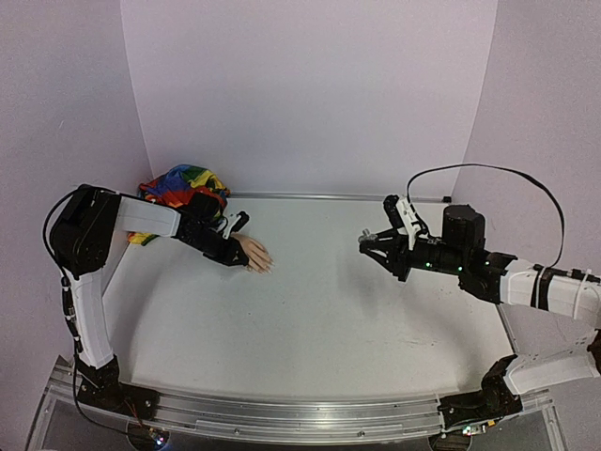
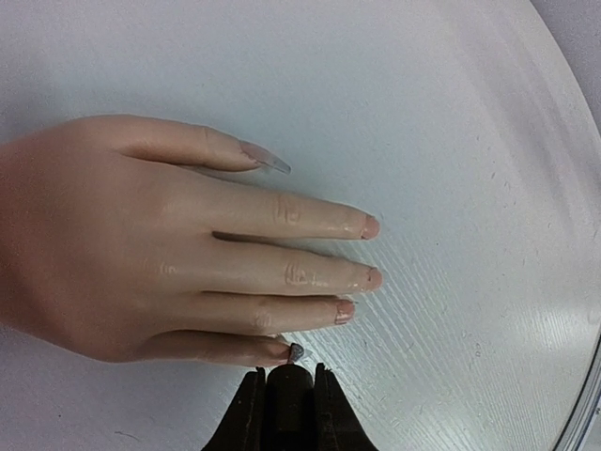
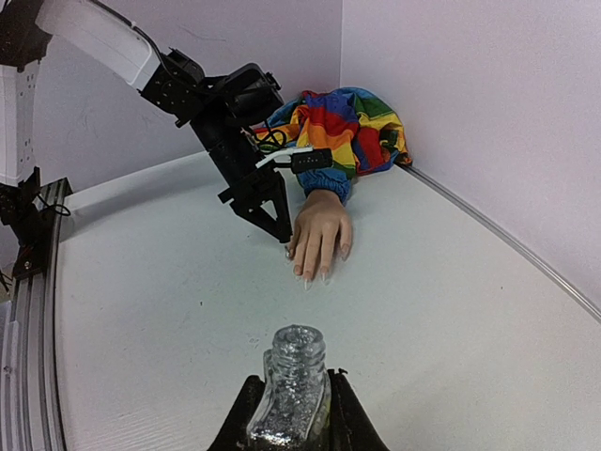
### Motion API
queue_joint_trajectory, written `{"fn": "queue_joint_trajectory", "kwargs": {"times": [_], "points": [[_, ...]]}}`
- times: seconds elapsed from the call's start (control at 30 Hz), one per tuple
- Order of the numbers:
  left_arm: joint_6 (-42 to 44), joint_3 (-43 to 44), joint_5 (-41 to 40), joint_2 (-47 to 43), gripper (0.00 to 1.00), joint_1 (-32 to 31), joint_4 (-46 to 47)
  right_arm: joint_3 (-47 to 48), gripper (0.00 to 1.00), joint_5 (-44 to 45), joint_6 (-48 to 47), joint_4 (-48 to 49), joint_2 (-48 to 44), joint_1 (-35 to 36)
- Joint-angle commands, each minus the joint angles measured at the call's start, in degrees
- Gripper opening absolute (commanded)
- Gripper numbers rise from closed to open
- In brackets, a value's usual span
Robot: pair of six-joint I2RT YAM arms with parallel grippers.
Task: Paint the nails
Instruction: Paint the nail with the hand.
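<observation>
A pale peach fake hand (image 1: 254,254) lies palm down on the white table, its rainbow sleeve (image 1: 183,188) at the back left. In the left wrist view the nails (image 2: 370,226) point right; the little finger's nail (image 2: 295,353) carries grey glitter. My left gripper (image 2: 289,376) is shut on a dark brush cap (image 2: 287,399), its brush tip touching that little nail. My right gripper (image 3: 293,413) is shut on an open glitter polish bottle (image 3: 296,385), held at the right (image 1: 371,240), well apart from the hand (image 3: 319,230).
Purple walls close the back and sides. The table's back edge runs behind the sleeve (image 3: 347,127). A metal rail (image 1: 282,413) lines the near edge by the arm bases. A black cable (image 1: 488,169) loops over the right arm.
</observation>
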Motion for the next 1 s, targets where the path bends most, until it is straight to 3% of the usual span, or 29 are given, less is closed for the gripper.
{"fn": "queue_joint_trajectory", "kwargs": {"times": [0.0, 0.97], "points": [[0.61, 2.56, 1.01, -0.10, 0.00, 0.30, 0.95, -0.10, 0.00, -0.63, -0.25, 2.18, -0.45, 0.14], [2.10, 0.29, 3.39, -2.32, 0.00, 0.91, 2.25, 0.27, 0.00, -1.25, -0.09, 2.17, 0.58, 0.14]]}}
